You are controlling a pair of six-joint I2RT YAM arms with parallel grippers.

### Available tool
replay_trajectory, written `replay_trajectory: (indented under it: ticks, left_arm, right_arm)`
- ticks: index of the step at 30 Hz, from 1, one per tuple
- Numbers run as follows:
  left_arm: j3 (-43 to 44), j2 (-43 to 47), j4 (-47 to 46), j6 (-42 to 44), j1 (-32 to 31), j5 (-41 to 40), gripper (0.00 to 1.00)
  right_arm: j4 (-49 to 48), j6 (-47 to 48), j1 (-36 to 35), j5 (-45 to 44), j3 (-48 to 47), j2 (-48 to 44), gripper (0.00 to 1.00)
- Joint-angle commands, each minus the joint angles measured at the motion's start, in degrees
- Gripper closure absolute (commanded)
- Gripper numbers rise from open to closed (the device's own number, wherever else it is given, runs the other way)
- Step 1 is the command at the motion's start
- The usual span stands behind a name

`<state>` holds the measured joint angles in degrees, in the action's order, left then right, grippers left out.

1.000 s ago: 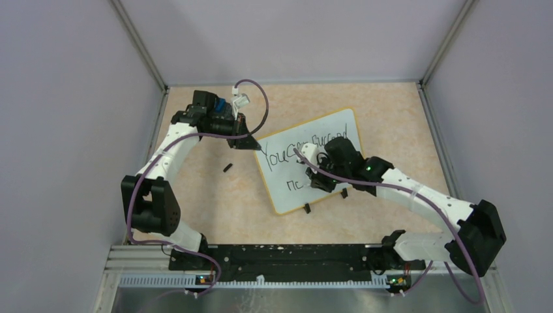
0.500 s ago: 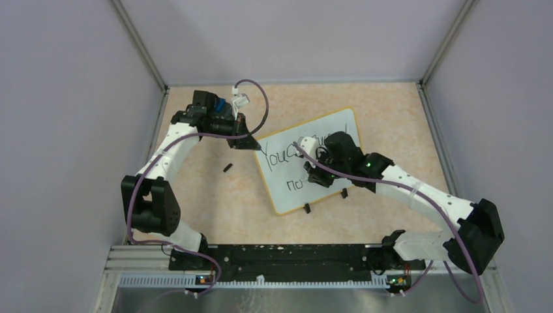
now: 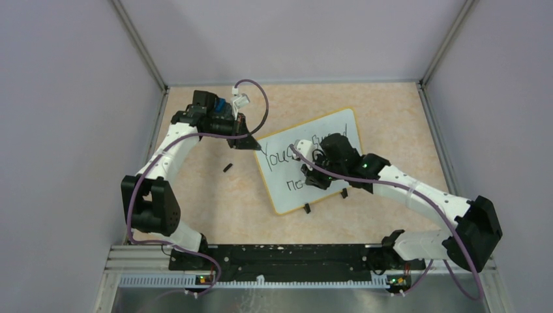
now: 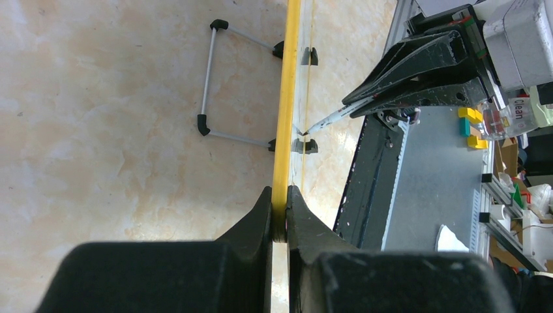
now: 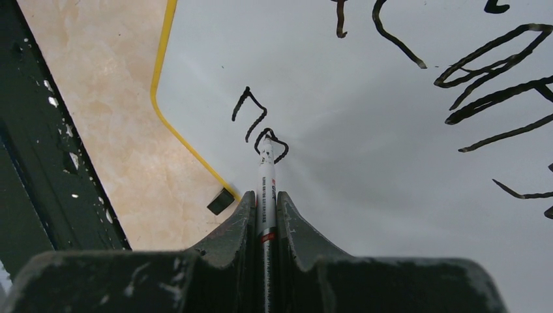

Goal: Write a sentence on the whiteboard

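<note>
The whiteboard (image 3: 290,194) stands tilted on the table, white with a yellow rim (image 4: 284,130). The sentence (image 3: 282,156) on it reads "You can succeed", partly hidden by my right arm, with a short word begun below (image 5: 259,124). My left gripper (image 4: 280,195) is shut on the board's yellow rim at its far left corner (image 3: 258,147). My right gripper (image 5: 265,199) is shut on a white marker (image 5: 266,189), whose tip touches the board at the second letter of the lower word. The marker also shows in the left wrist view (image 4: 336,117).
A small black cap (image 3: 227,167) lies on the table left of the board. The board's black clip feet (image 3: 306,208) and wire stand (image 4: 212,85) rest on the tabletop. Grey walls enclose the table; the arms' rail (image 3: 280,257) runs along the near edge.
My right gripper has moved left over the board with the marker, and the lower word has grown by a letter. The left arm has not moved.
</note>
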<state>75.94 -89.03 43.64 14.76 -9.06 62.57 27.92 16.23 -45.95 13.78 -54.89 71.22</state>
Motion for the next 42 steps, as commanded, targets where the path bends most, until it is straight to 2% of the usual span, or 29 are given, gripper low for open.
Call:
replay_trajectory:
  ticks: [1,8,19,30,42]
  left_arm:
    - [-1.4,-0.5,0.3,3.3,-0.8,-1.3,1.0]
    - [-1.4,-0.3,0.7,3.6,-0.9,-1.2,1.0]
    - [-1.5,0.1,0.8,3.5,-0.9,-1.4,1.0]
    - [-1.8,0.1,0.8,3.5,-0.9,-1.9,1.0]
    - [-2.1,-0.1,0.7,3.6,-1.0,-1.7,1.0]
  right_arm:
    - [-0.5,-0.9,1.6,2.8,-2.7,-2.7,1.0]
    - [2.3,0.6,5.5,2.9,-0.7,-5.9,1.0]
    - [0.7,0.8,5.3,4.4,-1.1,-3.4,1.0]
    - [-1.7,1.0,4.8,0.5,0.1,-1.6,1.0]
    - [0.5,1.9,4.8,-1.0,4.8,-4.2,1.0]
